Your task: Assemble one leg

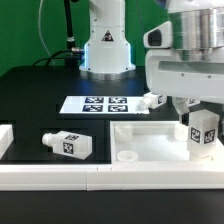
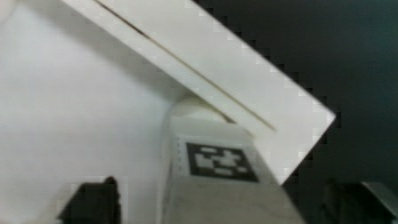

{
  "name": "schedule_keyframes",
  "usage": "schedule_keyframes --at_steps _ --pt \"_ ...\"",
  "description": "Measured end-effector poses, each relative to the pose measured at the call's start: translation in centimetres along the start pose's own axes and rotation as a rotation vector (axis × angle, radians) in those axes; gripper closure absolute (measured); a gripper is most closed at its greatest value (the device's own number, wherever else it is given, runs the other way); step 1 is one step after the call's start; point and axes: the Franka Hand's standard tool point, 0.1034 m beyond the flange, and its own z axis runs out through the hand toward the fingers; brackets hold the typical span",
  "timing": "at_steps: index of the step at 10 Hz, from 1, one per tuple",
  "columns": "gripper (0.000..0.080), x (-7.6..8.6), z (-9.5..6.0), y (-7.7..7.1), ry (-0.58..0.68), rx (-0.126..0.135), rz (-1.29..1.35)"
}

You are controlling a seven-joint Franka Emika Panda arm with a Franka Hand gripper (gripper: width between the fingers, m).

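Exterior view: the leg [image 1: 203, 135] stood upright on the panel [image 1: 145, 140], by the bench's near corner at the exterior view's right, under the gripper [image 1: 200, 112]. Wrist view: fingers [image 2: 93, 200] spread either side, clear of the leg; closing off-centre might tip it over.

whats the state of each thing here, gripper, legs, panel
gripper: looks open, fingers clear of the upright leg on both sides
upright leg: standing at the panel's corner
panel: lying flat
leg beside the marker board: on its side, loose
marker board: flat
leg lying alone: on its side, loose
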Motion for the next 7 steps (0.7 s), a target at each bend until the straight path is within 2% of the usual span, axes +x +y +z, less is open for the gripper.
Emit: schedule_keyframes --at_steps 1,2,5,6,7 --pt "0.0176 -0.05 -0.11 -0.07 -0.004 -0.018 -0.204" --pt "0.0155 -0.52 -0.13 -0.21 -0.027 -0.044 -0.350" --pt "0.0151 -0.43 -0.15 -0.17 -0.030 -0.043 -0.583" --pt "0.0151 -0.31 -0.23 -0.22 -0.025 -0.054 -0.719" --pt "0.0151 -0.18 -0.44 -0.56 -0.010 -0.076 -0.914"
